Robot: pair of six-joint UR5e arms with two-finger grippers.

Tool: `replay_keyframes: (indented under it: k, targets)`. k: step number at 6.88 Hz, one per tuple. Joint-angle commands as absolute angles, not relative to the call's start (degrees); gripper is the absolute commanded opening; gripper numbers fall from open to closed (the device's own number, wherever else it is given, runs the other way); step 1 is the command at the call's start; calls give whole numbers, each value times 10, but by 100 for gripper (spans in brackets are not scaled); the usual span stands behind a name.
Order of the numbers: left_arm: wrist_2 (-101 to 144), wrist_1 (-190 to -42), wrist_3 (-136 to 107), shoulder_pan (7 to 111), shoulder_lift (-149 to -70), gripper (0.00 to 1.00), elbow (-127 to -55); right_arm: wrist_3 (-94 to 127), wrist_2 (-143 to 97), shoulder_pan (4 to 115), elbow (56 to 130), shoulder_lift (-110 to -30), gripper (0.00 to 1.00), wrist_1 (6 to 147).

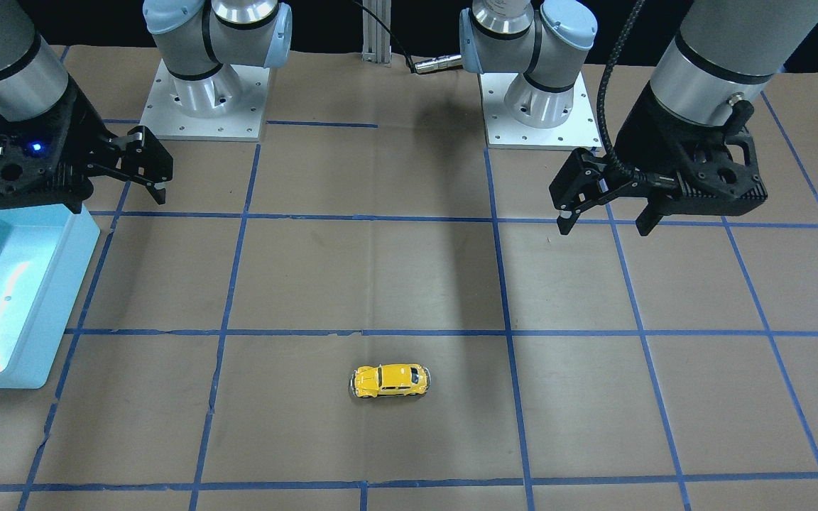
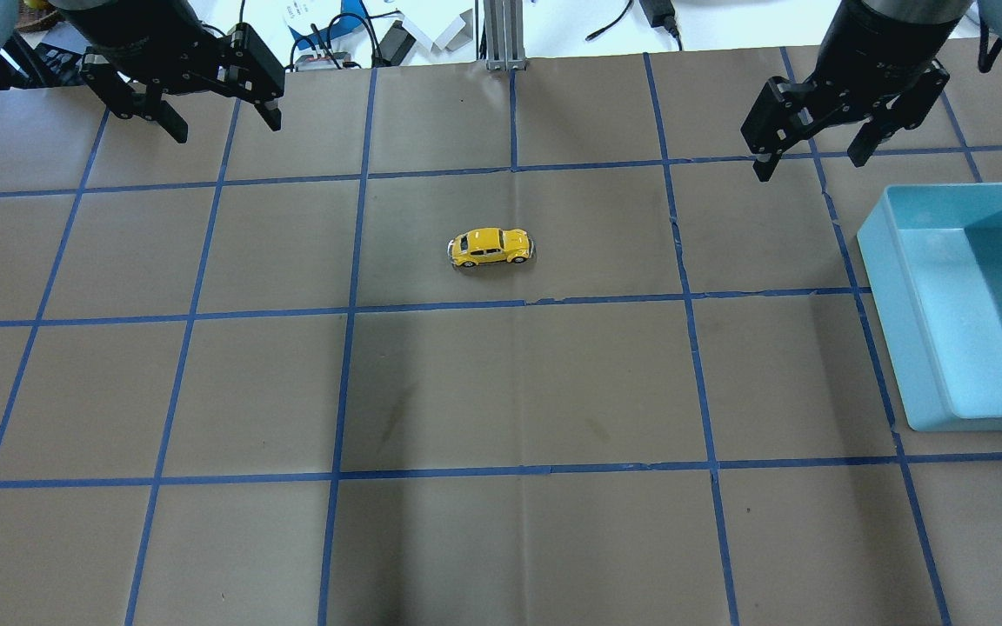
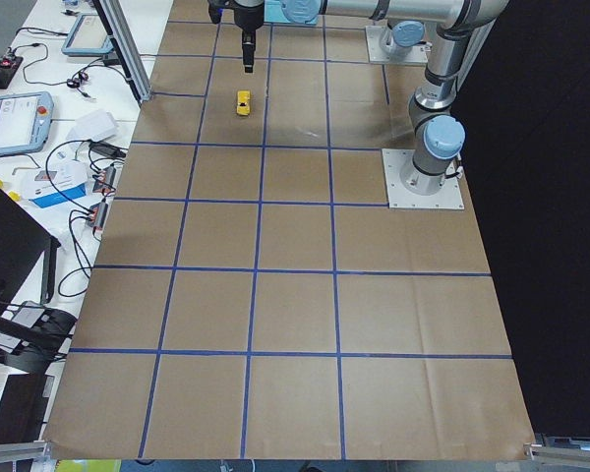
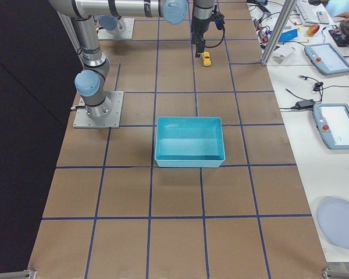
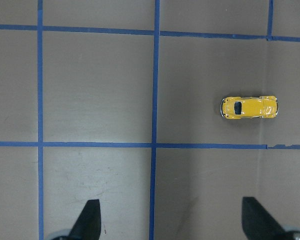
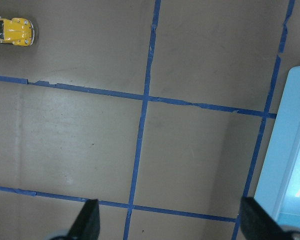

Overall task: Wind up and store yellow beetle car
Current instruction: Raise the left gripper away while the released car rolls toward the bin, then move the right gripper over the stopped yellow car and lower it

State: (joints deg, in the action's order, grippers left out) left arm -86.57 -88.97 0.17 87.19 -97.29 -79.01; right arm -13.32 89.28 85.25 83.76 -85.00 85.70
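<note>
Overhead exterior, left to right. Upper left: left gripper [image 2: 225, 128], fingers spread wide, raised over the table [image 2: 501, 391]. Centre, slightly above middle: yellow beetle car [image 2: 492, 247], on its wheels, lengthwise across the frame, inside one blue-tape square, just above a tape line, well apart from both grippers. Upper right: right gripper [image 2: 809, 165], fingers likewise apart. Right edge: light-blue bin [image 2: 901, 322].

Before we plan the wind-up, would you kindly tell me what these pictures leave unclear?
- Underside and any wind-up part of the yellow beetle car: hidden beneath its body in every view.
- Car's details in both side views: too small.
- Blue bin: cut off by the overhead view's right edge and the front-facing view's left edge.
</note>
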Motion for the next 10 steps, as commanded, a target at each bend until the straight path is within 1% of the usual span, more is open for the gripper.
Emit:
replay_keyframes:
  k: [1,3,4,5,8,10]
  targets:
    - [-865,-889,2,871,-973,100,-790,-130,886,854,838,-848,100,858]
    - [-865,-889,2,871,-973,100,-790,-134,886,859,835,-846,100,860]
    - [-864,-889,2,872,-973,100,-792,-168,882,876,832,-828,100,927]
    - [-864,-889,3,872,-971,100,-797,-232,890,918,830,-797,100,979]
    - [-868,-884,3,872,-962,100,-816,-307,883,1000,824,-693,100,1099]
    - [-871,-889,3,872,-958,100,-819,-393,884,1063,808,-643,100,1127]
